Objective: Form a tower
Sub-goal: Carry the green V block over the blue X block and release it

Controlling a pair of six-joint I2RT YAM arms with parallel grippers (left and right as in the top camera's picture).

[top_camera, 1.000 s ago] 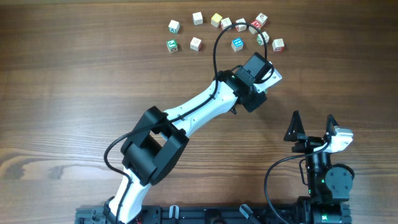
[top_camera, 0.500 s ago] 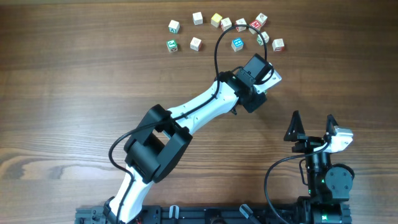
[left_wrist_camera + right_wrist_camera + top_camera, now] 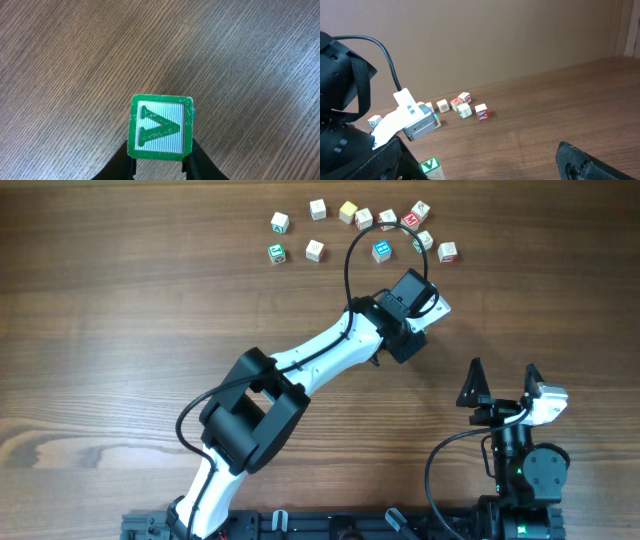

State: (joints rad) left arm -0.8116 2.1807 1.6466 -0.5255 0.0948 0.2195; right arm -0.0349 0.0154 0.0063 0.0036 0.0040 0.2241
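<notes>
My left gripper is shut on a pale wooden cube with a green "V" face, one black finger on each side of it. A thin blue edge shows past the cube's right side, lower down. Whether the cube sits on a tower or on the table I cannot tell. The right wrist view catches the same V cube at its lower left, under the left arm. From overhead the left wrist hides the cube. My right gripper stands open with nothing in it, near the front right.
Several loose letter cubes lie scattered along the table's far side, and they also show in the right wrist view as a small cluster. The left arm stretches diagonally across the middle. A black cable loops above its wrist.
The left arm's elbow has shifted slightly. The gripper and the V cube have shifted slightly toward the front, and the right arm has not moved.
</notes>
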